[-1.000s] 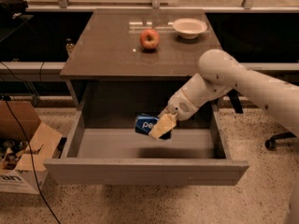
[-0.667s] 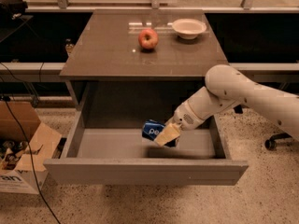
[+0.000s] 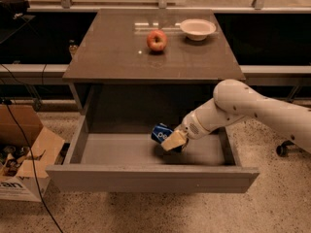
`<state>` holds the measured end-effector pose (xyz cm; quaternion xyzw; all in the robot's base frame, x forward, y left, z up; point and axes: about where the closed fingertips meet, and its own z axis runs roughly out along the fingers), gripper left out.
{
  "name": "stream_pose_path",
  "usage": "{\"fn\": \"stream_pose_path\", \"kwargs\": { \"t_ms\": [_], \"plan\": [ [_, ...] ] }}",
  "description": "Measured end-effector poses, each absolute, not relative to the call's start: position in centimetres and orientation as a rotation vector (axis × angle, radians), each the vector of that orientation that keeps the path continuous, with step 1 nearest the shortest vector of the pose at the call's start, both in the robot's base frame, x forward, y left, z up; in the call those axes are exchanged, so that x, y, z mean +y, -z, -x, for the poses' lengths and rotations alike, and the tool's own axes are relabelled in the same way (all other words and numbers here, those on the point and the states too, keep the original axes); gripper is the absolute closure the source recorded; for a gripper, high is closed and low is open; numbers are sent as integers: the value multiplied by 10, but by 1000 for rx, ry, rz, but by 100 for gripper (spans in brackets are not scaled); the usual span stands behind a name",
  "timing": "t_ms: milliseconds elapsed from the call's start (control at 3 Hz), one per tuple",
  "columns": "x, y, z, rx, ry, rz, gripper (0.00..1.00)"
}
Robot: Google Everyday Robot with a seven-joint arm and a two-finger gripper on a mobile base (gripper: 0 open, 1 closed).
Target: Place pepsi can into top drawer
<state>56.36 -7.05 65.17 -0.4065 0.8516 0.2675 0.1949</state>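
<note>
The top drawer [image 3: 150, 177] is pulled open below the grey-brown cabinet top, its grey interior showing. The blue pepsi can [image 3: 160, 133] is tilted on its side low inside the drawer, right of its middle, close to the floor. My gripper [image 3: 171, 141] reaches in from the right on a white arm and is opening at the can, with one tan fingertip [image 3: 174, 141] across its front. I cannot tell whether the can touches the drawer floor.
A red apple [image 3: 157, 40] and a white bowl [image 3: 198, 29] sit on the cabinet top [image 3: 107, 52]. An open cardboard box [image 3: 24, 154] stands on the floor at the left, with cables beside it. A chair wheel [image 3: 282, 150] shows at the right.
My gripper has carried the can rightward and lower into the drawer, and the arm has shifted right.
</note>
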Motion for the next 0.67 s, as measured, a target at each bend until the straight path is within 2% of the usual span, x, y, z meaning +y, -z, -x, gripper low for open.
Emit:
{"fn": "stream_pose_path", "kwargs": {
  "t_ms": [333,667],
  "plan": [
    [-69,-650,-563,2388,-753,1142,8],
    [-68,-650,-563,2388,-755,1144,0]
  ]
}}
